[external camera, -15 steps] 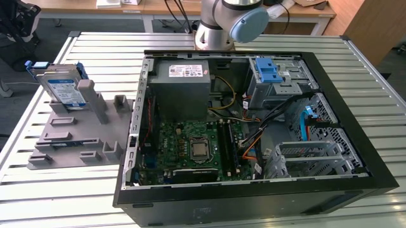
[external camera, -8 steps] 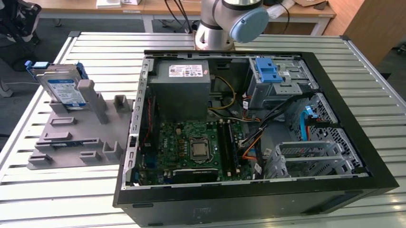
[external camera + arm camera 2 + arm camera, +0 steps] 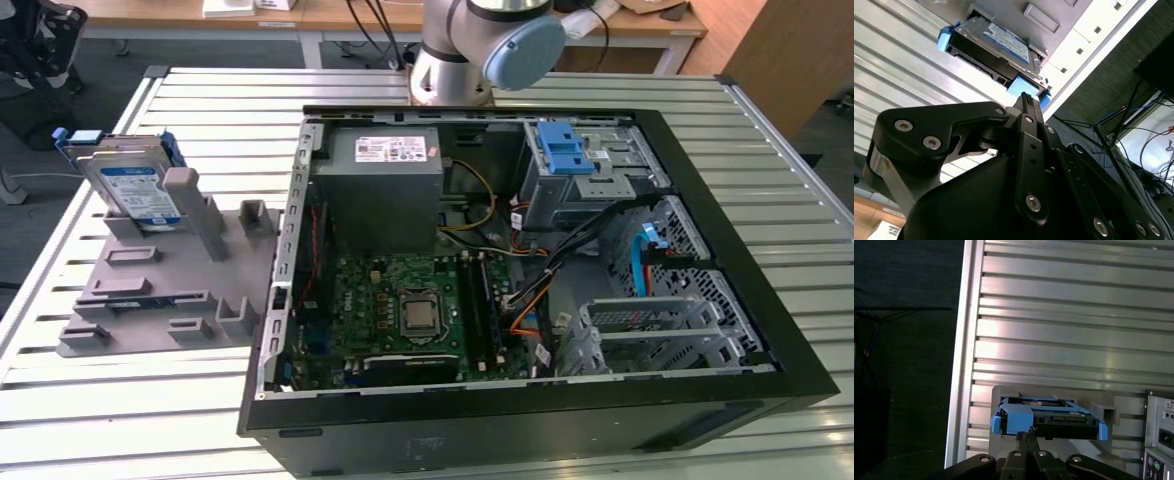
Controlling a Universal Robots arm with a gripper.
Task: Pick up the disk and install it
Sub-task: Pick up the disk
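Black hand [image 3: 1025, 100] linkage sits nearest the lens in both wrist views. Its fingers are pressed together with nothing between them. The tips are above the disk, with a clear gap to its blue carrier.

The disk stands on edge in a slot of the grey holder [image 3: 154, 290], label side showing and blue bracket around it.

Exterior view: the holder rests on the slatted metal surface [image 3: 134, 410], at about 9 o'clock from the open computer case [image 3: 534, 405]. The disk is at the holder's 12 o'clock end.

Inside the case:
- power supply [image 3: 394, 185] toward 10 o'clock
- motherboard [image 3: 414, 300] toward 8 o'clock
- drive cage with blue latch [image 3: 567, 150] toward 1 o'clock

The arm base [image 3: 461, 60] stands on the surface just beyond the case, at 12 o'clock.
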